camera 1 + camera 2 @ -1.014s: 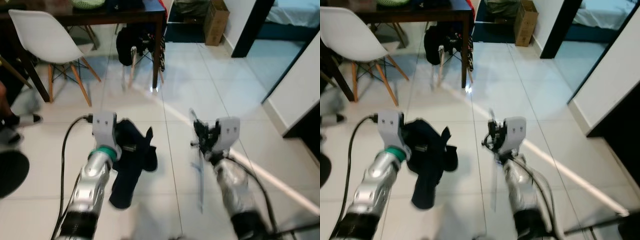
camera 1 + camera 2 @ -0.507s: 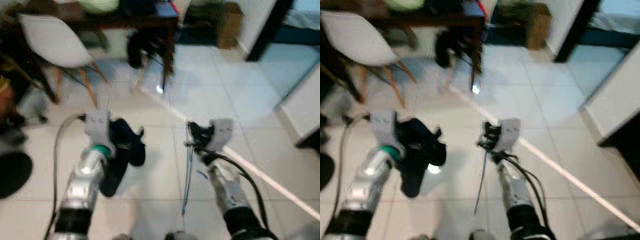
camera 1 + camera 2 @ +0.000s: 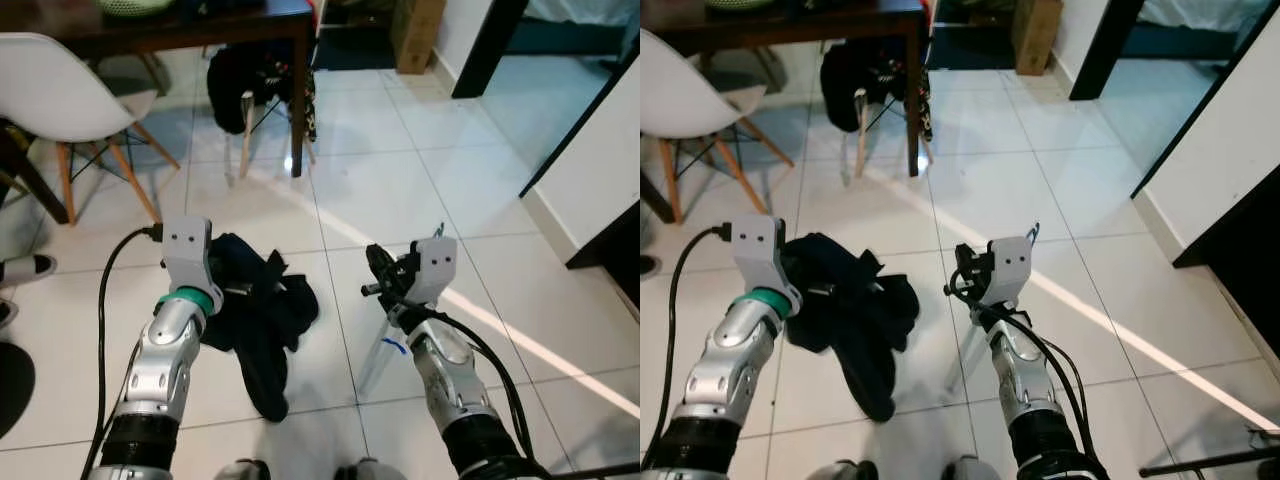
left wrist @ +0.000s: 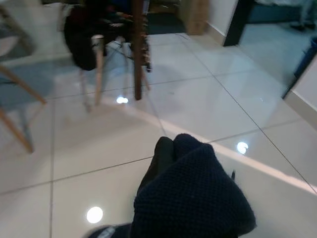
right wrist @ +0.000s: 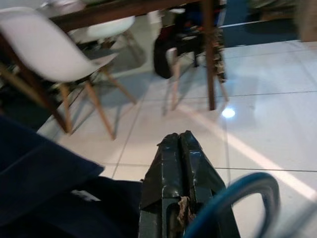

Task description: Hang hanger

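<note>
A dark garment [image 3: 262, 315] is clamped in the left gripper [image 3: 228, 285], a pale hanger [image 3: 385, 345] in the right gripper [image 3: 378, 283]; either could be dropped if jolted while walking

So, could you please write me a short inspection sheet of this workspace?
Surface: white tiled floor, glossy.
Job's things: blue hanger hanging down from the right gripper; dark garment hanging from the left gripper.
Clutter: black bag under the dark table.
Grippers: right shut on the hanger; left buried in garment.
Cables: black, along both arms.
Surroundings: white chair, cardboard box, doorway.
</note>
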### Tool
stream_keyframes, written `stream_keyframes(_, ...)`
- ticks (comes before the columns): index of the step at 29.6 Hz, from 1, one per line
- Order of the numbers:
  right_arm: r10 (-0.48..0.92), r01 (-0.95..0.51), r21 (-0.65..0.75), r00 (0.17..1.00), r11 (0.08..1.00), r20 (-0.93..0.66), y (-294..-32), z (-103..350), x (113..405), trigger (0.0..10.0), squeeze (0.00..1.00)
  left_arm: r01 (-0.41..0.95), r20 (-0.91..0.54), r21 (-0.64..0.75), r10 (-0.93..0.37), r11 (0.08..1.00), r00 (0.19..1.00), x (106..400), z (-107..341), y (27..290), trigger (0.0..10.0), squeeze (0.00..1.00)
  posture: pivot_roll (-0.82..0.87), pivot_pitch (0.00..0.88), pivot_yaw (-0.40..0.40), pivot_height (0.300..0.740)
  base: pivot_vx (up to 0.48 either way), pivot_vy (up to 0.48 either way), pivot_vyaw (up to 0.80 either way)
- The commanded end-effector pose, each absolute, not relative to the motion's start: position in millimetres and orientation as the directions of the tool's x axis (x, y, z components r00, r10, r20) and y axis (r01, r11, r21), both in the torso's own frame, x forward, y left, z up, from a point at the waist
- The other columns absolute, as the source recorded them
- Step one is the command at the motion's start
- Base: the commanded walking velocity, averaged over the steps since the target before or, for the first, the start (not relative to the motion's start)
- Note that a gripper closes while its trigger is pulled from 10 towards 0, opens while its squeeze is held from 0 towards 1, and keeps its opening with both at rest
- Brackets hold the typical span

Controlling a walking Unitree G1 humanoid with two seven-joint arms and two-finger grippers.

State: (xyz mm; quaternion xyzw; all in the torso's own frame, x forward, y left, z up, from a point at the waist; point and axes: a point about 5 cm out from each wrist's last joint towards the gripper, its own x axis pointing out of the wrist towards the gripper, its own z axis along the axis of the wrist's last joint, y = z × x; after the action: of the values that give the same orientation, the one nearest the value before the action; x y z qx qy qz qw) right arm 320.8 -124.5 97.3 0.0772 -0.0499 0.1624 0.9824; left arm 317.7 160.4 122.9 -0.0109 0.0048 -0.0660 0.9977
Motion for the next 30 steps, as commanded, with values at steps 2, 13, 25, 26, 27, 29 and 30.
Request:
stream_keyframes(2, 0.286, -0.298, 0.144, 0.954, 0.944, 0.094, -133.4, 90.3, 318.4, 10.0, 0.00, 0.158, 0.022, -0.034, -0.158, 0.987, 0.987, 318.5, 129.7, 152.4, 10.0, 0.00, -0.01, 0.063, 0.032, 0.740, 0.336, 0.000, -0.36)
stream_keyframes(13, 0.287, -0.299, 0.146, 0.953, 0.943, 0.095, -133.6, 90.4, 318.4, 10.0, 0.00, 0.159, 0.021, -0.031, -0.158, 0.987, 0.987, 318.2, 130.7, 153.7, 10.0, 0.00, 0.00, 0.067, 0.034, 0.740, 0.337, 0.000, 0.00)
stream_keyframes(25, 0.289, -0.303, 0.158, 0.951, 0.940, 0.106, -132.3, 91.5, 318.2, 10.0, 0.00, 0.158, 0.021, -0.030, -0.158, 0.987, 0.987, 317.3, 131.7, 154.6, 10.0, 0.00, 0.00, 0.076, 0.036, 0.740, 0.335, 0.000, 0.00)
stream_keyframes(26, 0.289, -0.303, 0.163, 0.951, 0.939, 0.107, -131.8, 91.9, 318.3, 10.0, 0.00, 0.157, 0.022, -0.031, -0.157, 0.987, 0.987, 317.3, 132.1, 154.8, 10.0, 0.00, 0.00, 0.079, 0.035, 0.740, 0.334, 0.000, 0.00)
stream_keyframes(27, 0.289, -0.304, 0.168, 0.951, 0.938, 0.110, -131.1, 92.6, 318.6, 10.0, 0.00, 0.157, 0.023, -0.031, -0.156, 0.987, 0.987, 317.5, 132.7, 154.8, 10.0, 0.00, 0.00, 0.080, 0.036, 0.740, 0.334, 0.000, 0.00)
stream_keyframes(29, 0.289, -0.304, 0.168, 0.951, 0.938, 0.110, -131.1, 92.6, 318.6, 10.0, 0.00, 0.157, 0.023, -0.031, -0.156, 0.987, 0.987, 317.5, 132.7, 154.8, 10.0, 0.00, 0.00, 0.080, 0.036, 0.740, 0.334, 0.000, 0.00)
stream_keyframes(30, 0.293, -0.309, 0.168, 0.949, 0.936, 0.113, -130.1, 93.9, 319.2, 10.0, 0.00, 0.155, 0.026, -0.032, -0.155, 0.987, 0.988, 318.2, 133.9, 154.9, 10.0, 0.00, 0.00, 0.084, 0.037, 0.740, 0.334, 0.000, 0.00)
